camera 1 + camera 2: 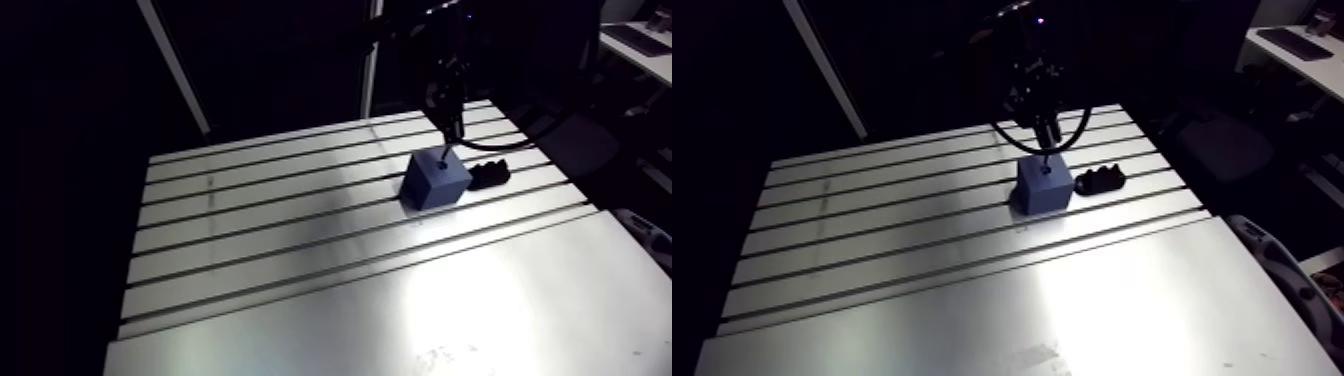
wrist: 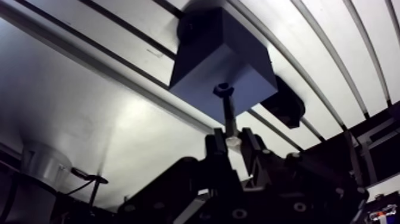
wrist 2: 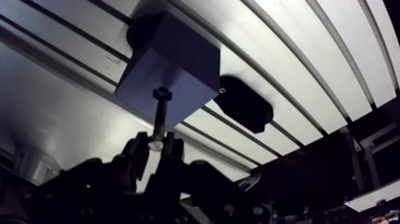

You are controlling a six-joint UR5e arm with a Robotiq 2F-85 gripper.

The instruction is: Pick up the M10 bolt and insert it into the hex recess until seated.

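A blue block (image 1: 436,178) stands on the slotted table (image 1: 300,250), its top face carrying the hex recess. In the wrist view the dark M10 bolt (image 2: 228,110) is pinched by its shank between my gripper's (image 2: 234,142) two fingers. The bolt's hex head (image 2: 222,90) points away from the gripper and lies over the top face of the block (image 2: 223,62). I cannot tell whether the head touches the block. In the arm view the gripper (image 1: 1043,140) hangs straight over the block (image 1: 1044,186).
A small black holder (image 1: 489,175) lies on the table just beside the block, on its right in the arm view, and shows again as the black holder (image 3: 243,104) in the wrist view. Long slots run across the table.
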